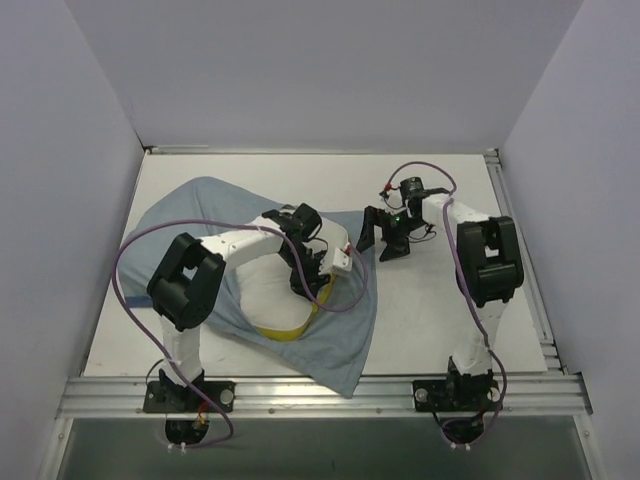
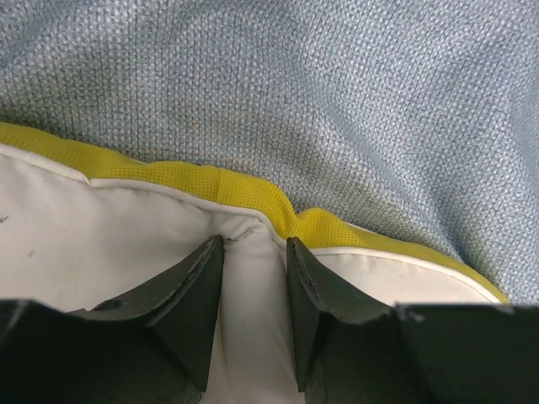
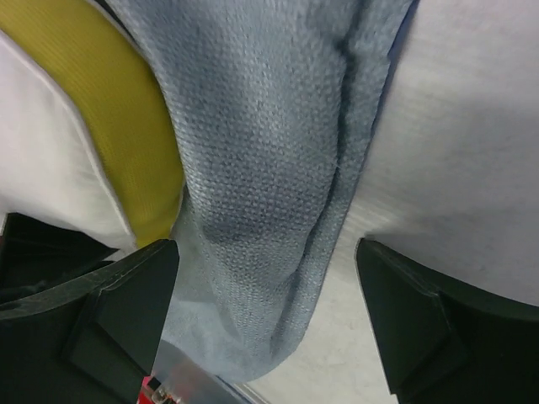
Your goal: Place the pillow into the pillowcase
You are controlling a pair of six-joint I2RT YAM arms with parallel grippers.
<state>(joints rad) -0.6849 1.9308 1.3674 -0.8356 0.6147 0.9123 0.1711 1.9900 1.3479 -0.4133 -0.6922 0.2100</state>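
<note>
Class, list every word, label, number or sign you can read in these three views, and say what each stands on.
None: no readable text in any view. The pillowcase shows only its plain grey-blue face, and the pillow is plain white with a yellow band.

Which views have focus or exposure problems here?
Top external: sharp, evenly lit, only faint shadows on the table. Left wrist: pillowcase weave crisp, fingers underexposed, nearly black. Right wrist: weave sharp, pillow at left soft and pale.
</note>
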